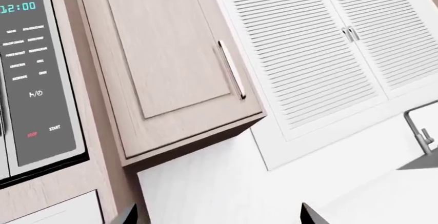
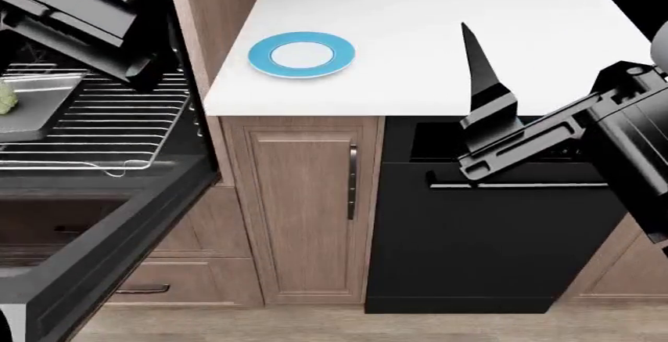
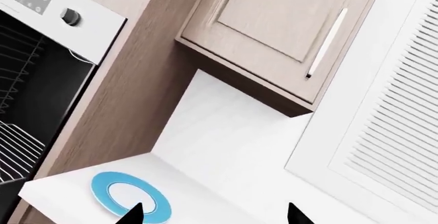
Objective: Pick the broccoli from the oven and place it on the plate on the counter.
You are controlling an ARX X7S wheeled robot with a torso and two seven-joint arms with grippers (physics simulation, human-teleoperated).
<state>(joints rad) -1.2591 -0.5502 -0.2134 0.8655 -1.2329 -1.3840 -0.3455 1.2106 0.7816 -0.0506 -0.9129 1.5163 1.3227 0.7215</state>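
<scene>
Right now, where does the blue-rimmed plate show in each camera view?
Head view: the plate sits on the counter, upper left of centre.
Right wrist view: near the bottom edge, left.
Left wrist view: not in it.
Shared landmark: the louvred white doors appear in both wrist views.

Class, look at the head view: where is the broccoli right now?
At the far left edge, the broccoli sits on the grey tray on the oven rack.

Microwave panel (image 1: 34, 80): cyan digits 12:00.
Wall cabinet (image 1: 167, 65): light wood, metal handle.
Louvred shutters (image 1: 329, 44): white, closed.
Left gripper (image 1: 217, 215): fingertips spread apart.
</scene>
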